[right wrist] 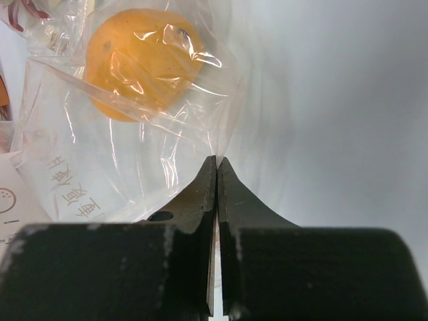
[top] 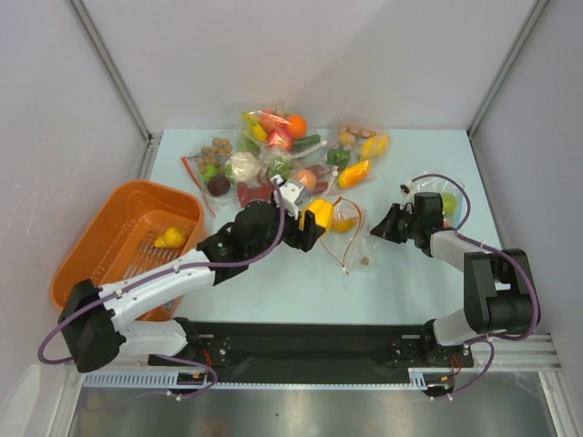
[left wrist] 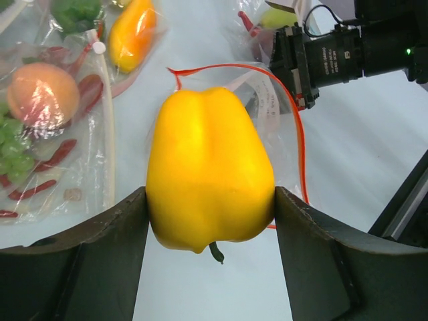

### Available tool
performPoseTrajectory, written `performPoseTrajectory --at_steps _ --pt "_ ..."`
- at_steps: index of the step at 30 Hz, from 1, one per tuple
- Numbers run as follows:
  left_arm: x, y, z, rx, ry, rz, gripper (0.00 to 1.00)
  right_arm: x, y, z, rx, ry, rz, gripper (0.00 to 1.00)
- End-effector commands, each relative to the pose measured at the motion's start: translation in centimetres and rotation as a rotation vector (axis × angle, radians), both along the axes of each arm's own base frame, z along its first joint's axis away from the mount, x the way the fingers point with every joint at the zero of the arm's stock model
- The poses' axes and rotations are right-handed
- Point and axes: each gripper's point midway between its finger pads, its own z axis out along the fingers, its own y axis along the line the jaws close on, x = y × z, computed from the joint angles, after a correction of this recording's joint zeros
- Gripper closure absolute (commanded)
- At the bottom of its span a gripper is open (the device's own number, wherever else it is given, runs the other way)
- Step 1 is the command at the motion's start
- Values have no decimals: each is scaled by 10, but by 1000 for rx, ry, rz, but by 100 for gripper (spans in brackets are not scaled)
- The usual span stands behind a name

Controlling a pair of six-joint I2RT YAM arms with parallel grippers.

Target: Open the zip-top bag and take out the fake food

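Now, yellow pepper in left end effector, stem wristward

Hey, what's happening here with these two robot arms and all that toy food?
They are emptying a clear plastic zip-top bag with a red zip strip. The right claw is shut on the bag's edge, apparently holding it in place. The left claw grips a glossy yellow toy bell pepper just outside the bag's mouth. A round orange toy fruit is inside the bag, and a small yellow toy piece lies in the orange plastic basket on the left.
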Motion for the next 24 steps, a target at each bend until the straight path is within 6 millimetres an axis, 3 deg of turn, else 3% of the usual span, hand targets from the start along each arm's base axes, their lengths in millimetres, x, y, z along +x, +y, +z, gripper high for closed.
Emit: performPoseTrajectory --at_steps 1,12,19,24 --pt "-2 12 24 -102 -16 -6 100 4 -2 11 0 -49 5 100" --pt "30 93 29 -153 -31 187 100 2 -1 9 13 -42 13 100" --pt "49 147 49 -236 -62 326 100 2 0 8 19 -39 16 100" --pt "65 209 59 -281 -56 532 100 3 0 8 22 -41 16 100"
